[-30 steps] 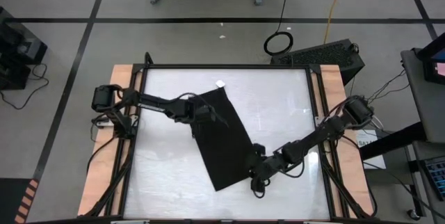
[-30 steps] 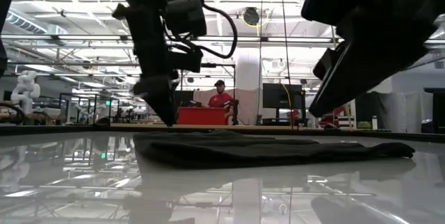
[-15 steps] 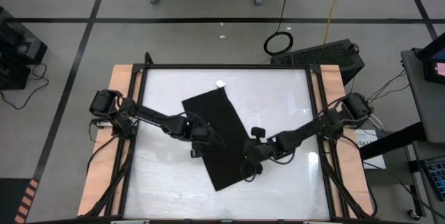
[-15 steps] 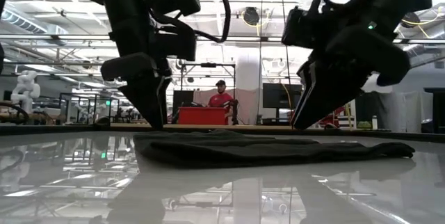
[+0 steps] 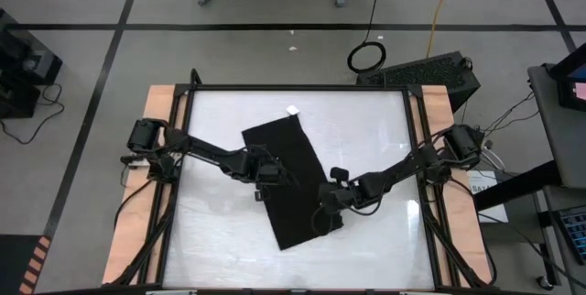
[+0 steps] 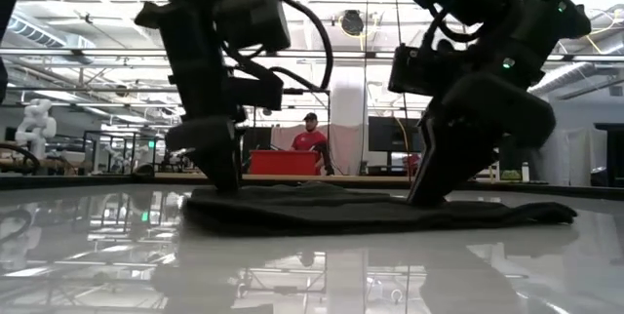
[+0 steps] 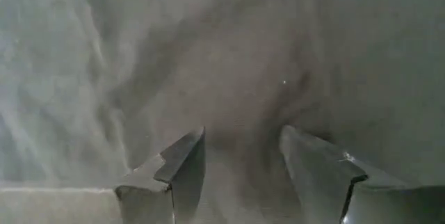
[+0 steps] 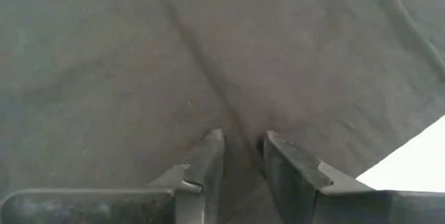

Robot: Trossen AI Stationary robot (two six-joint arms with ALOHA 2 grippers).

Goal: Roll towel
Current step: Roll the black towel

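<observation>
Towel [image 5: 291, 183] lies flat and slanted in the middle of the worktop [image 5: 366, 130]. To roll it well, both sides should pinch the cloth at equal depth. Left fingers [image 7: 184, 160] stand apart, pressed on its left edge; right fingers [image 8: 208, 158] are nearly together, low on its right part.

We find the right gripper [image 8: 242, 156] set down close over the towel [image 8: 139, 64], its two dark fingers [image 8: 208, 161] standing a narrow gap apart with their tips against the cloth and a small ridge of fabric lying between them. We note the black cloth fills nearly the whole view, marked by soft creases, one running from the far part of the cloth toward the fingertips. We observe a bright patch of the white table [image 8: 410, 156] beyond the towel's straight edge.
</observation>
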